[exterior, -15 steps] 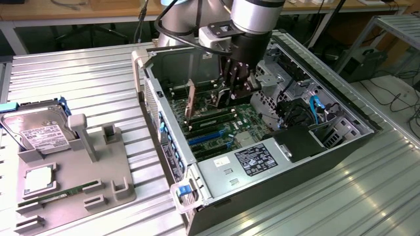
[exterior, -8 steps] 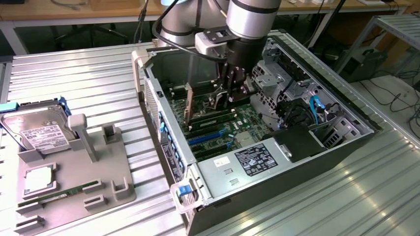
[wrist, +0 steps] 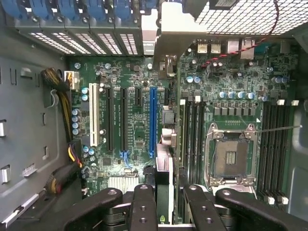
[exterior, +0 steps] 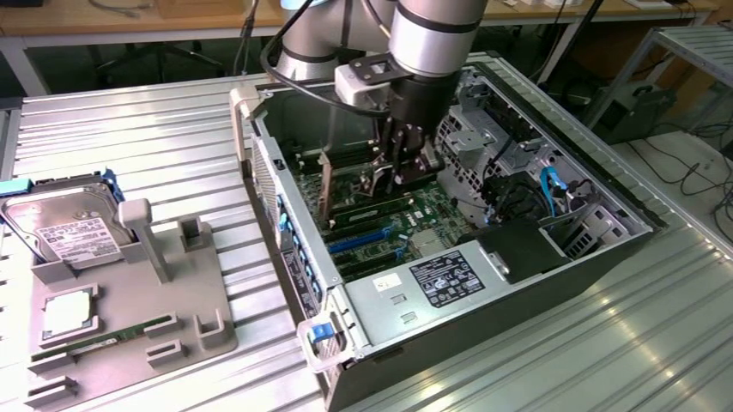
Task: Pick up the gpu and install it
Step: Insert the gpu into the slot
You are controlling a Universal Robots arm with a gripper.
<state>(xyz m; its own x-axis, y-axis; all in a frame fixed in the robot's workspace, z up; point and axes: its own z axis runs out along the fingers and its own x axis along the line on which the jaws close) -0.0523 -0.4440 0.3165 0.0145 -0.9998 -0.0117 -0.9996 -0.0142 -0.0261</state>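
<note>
The gpu [wrist: 164, 173] stands on edge, pinched between the jaws of the gripper [exterior: 399, 176], inside the open computer case [exterior: 378, 300] and just above the motherboard [wrist: 231, 72]. Its long axis runs parallel to the expansion slots, with the bracket end toward the case's rear wall. Its thin lower edge seems to hang just beside the long blue slot [wrist: 153, 120], on the side nearer the memory slots, not squarely over it. I cannot tell whether the edge touches the board. The case lies on its side on the ribbed metal table [exterior: 137, 129].
</note>
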